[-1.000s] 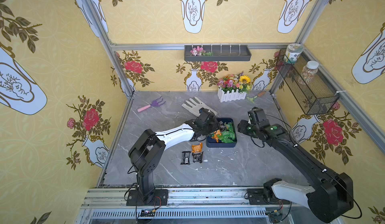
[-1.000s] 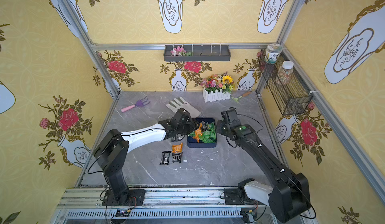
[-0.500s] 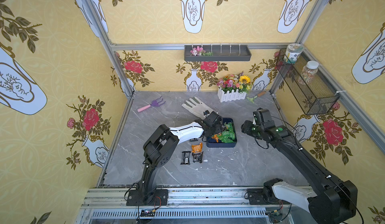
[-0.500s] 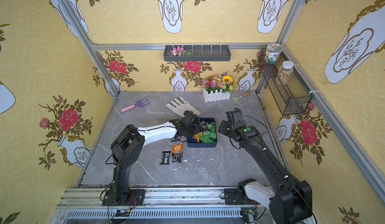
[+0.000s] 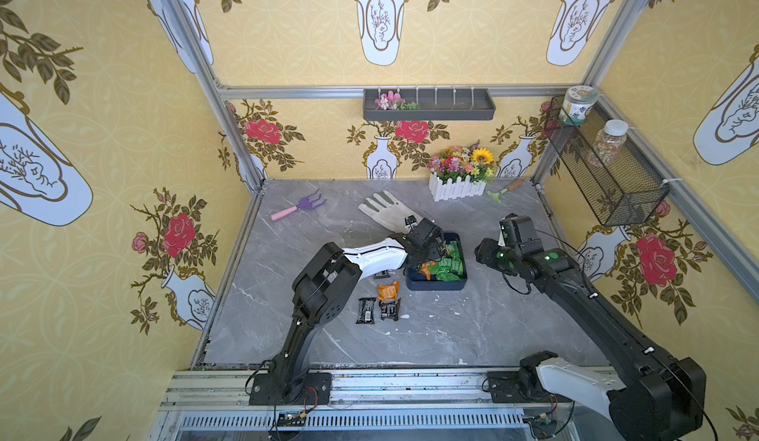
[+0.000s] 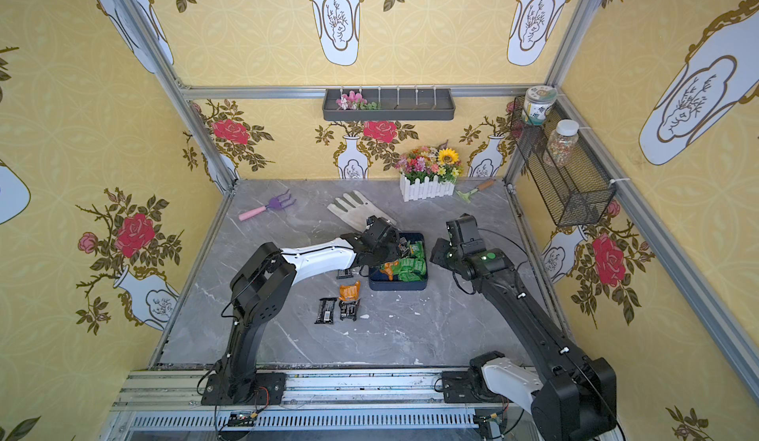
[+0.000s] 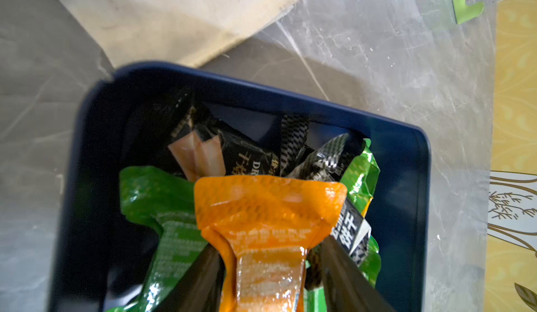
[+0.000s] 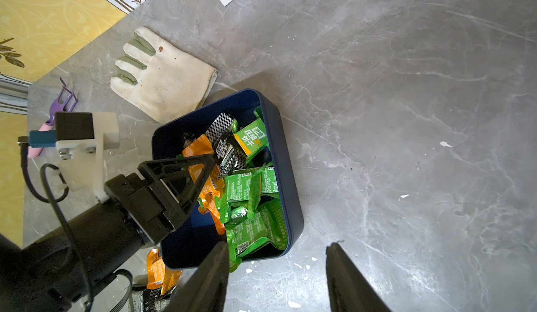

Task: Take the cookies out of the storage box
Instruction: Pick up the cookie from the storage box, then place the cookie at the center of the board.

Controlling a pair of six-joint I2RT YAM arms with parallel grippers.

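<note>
Left gripper [image 7: 268, 245] open around an orange packet [image 7: 270, 206] in the storage box [image 7: 290, 98].
Its fingers stood apart on either side of the packet's waist, with the other cookies [image 8: 250, 185], green and black, heaped just beneath and ahead of it inside the box. Beyond the box's far wall lay a pale glove [image 7: 174, 20]. Loose packets [image 5: 388, 291] lay on the table [image 5: 451, 336] behind the gripper, outside the box. The right gripper [image 8: 279, 244] hung spread and empty just beside the box.

A staged lab booth: wallpapered panels [image 5: 287, 40] on aluminium framing [image 5: 287, 91].
</note>
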